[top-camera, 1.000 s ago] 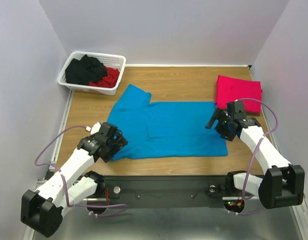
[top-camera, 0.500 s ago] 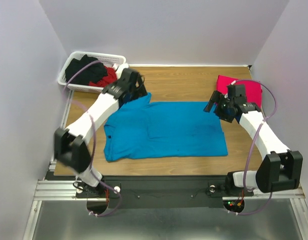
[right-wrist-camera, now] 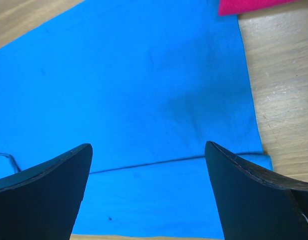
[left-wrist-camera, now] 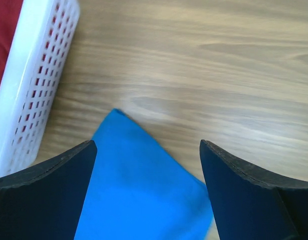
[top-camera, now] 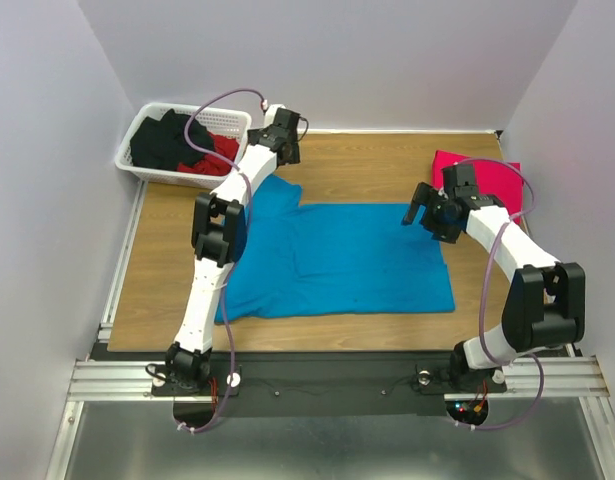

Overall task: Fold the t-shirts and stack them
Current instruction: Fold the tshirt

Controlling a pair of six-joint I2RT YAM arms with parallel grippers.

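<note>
A turquoise-blue t-shirt (top-camera: pixel 337 260) lies spread flat across the middle of the wooden table. Its far-left sleeve tip (left-wrist-camera: pixel 138 185) points toward the basket. My left gripper (top-camera: pixel 283 152) hangs open above that sleeve tip, and in the left wrist view the gripper (left-wrist-camera: pixel 147 146) has nothing between its fingers. A pinkish-red t-shirt (top-camera: pixel 487 180) lies folded at the back right, partly behind my right arm. My right gripper (top-camera: pixel 423 216) hovers open over the blue shirt's far-right corner. In the right wrist view the gripper (right-wrist-camera: pixel 148 146) looks down on blue cloth (right-wrist-camera: pixel 143 75), with a pink edge (right-wrist-camera: pixel 249 5) at the top.
A white lattice basket (top-camera: pixel 152 172) stands at the back left and holds black cloth (top-camera: pixel 167 140) and red cloth (top-camera: pixel 222 150). Its wall (left-wrist-camera: pixel 38 85) is just left of the sleeve tip. Bare wood (top-camera: pixel 367 170) runs behind the blue shirt.
My left arm swung from the shirt's near-left corner out to the far sleeve by the basket. My right gripper shifted slightly left and farther back. Both stayed open.
</note>
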